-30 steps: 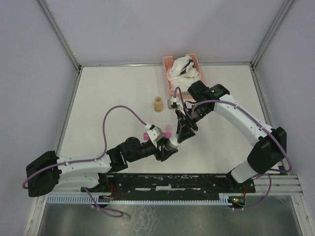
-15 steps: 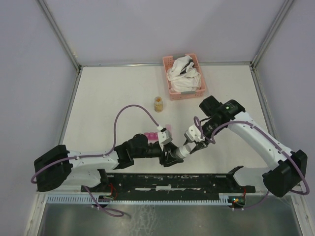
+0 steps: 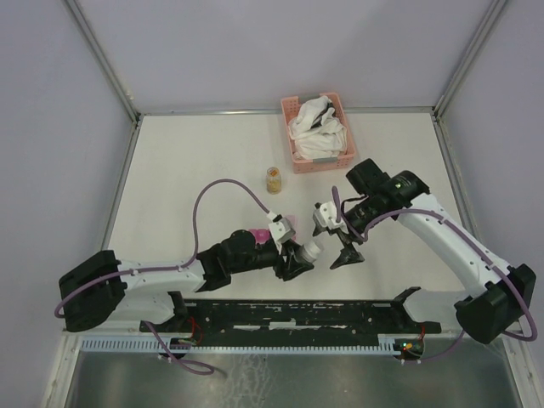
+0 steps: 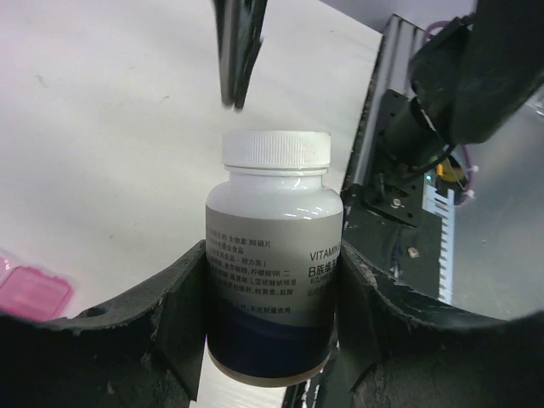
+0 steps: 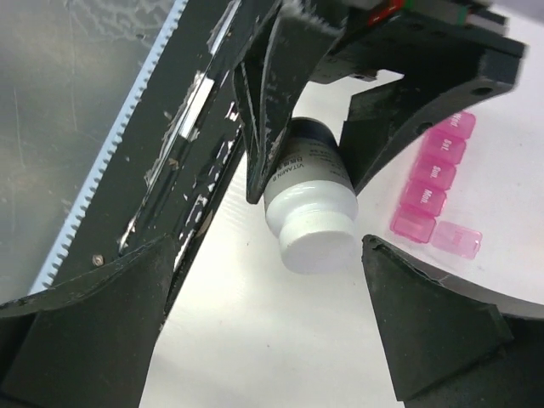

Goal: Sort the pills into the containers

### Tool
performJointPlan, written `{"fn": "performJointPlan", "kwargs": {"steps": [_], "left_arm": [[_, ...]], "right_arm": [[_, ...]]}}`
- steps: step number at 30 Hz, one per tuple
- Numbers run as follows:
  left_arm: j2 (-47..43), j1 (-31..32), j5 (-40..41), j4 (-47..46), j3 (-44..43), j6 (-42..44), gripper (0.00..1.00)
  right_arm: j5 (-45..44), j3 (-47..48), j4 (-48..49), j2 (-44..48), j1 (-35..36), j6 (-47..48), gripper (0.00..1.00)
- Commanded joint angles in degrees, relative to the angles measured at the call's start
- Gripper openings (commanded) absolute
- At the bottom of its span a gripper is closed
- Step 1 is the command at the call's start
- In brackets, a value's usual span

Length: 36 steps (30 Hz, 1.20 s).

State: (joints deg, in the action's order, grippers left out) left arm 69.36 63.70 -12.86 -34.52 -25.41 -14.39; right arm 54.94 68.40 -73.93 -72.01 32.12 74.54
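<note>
Jaws on the right arm (image 3: 442, 238) have sprung wide and backed a little way off the white cap they were pinching half a second ago. The cap is still on. The left arm (image 3: 153, 280) hasn't moved much, and its jaws stay clamped round the body of the white vitamin bottle (image 4: 272, 255), held sideways above the table (image 3: 187, 170) with the cap toward the right arm.

The pink basket (image 3: 319, 132) of cloths sits at the far edge as before. The magenta pill-box strip (image 5: 429, 183) lies on the table beside the left wrist, a loose pink piece (image 5: 456, 238) at its end. From overhead that wrist mostly hides it, and the left wrist camera catches only a corner. I can't tell whether its compartments hold pills.
</note>
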Motion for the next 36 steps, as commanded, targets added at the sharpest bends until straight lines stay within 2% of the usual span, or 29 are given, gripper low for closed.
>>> {"fn": "performJointPlan", "kwargs": {"steps": [1,3,5,7,9,11,15,20,23,36], "left_arm": [[-2.35,-0.25,7.39,-0.66,0.81,0.59,0.03],[-2.97,-0.27,10.07,-0.48,1.39,1.35,0.03],[-3.89,-0.2,12.22,-0.46,1.86,2.34,0.03],[-4.71,-0.14,13.9,-0.48,2.27,3.2,0.03],[-5.44,-0.16,15.35,-0.62,2.46,4.11,0.03],[-6.13,-0.14,16.59,-0.63,2.47,4.68,0.03],[-7.44,-0.02,18.74,-1.08,2.76,5.34,0.03],[-6.97,-0.03,19.5,-2.06,2.68,5.39,0.03],[-6.53,-0.07,19.55,-2.2,2.4,5.23,0.03],[-7.53,-0.01,19.24,-2.2,2.53,4.59,0.03]], "right_arm": [[1.44,5.75,3.19,-0.15,-1.1,-14.87,1.0],[1.58,6.55,7.05,-0.27,-2.15,-23.38,1.0],[-1.54,6.57,16.61,-0.52,-3.29,-40.07,1.0],[-2.7,6.08,21.92,-1.42,-4.23,-54.3,1.0],[3.4,6.0,21.87,-4.37,-4.45,-58.48,1.0],[8.02,8.25,17.71,-9.58,-4.49,-60.41,1.0],[5.14,12.15,11.23,-16.79,-4.48,-60.14,0.97],[4.15,10.67,14.42,-15.54,-4.24,-63.71,0.96],[2.88,9.73,16.28,-14.79,-4.01,-65.37,0.92],[2.23,11.67,12.39,-18.82,-1.7,-63.88,0.73]]}}
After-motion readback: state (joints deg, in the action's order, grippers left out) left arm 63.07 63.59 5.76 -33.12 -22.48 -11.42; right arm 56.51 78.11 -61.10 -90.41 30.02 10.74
